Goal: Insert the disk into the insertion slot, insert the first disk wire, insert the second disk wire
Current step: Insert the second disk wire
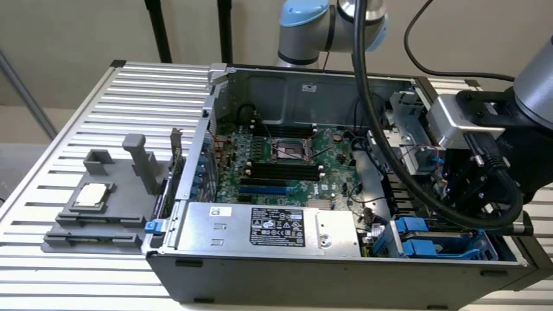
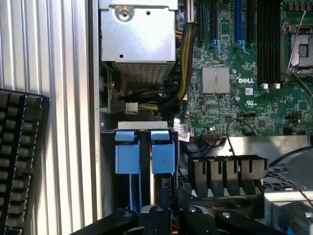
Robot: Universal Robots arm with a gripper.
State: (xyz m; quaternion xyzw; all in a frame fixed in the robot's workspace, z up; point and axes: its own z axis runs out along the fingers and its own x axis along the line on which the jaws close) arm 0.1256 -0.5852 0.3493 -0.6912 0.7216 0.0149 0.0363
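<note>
On the exterior view's left, a grey holder [image 1: 103, 201] is seen on the slatted counter [image 1: 69, 123]. Rightward, the insertion slot [image 1: 432, 240] appears already filled by the disk; the wires seem left. The gripper [image 2: 164, 205] hovers above; its fingers are nearly closed.

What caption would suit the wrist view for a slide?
Wrist camera looking down into the open computer case: gripper above the blue latch tabs of the insertion slot, beside the motherboard.
</note>
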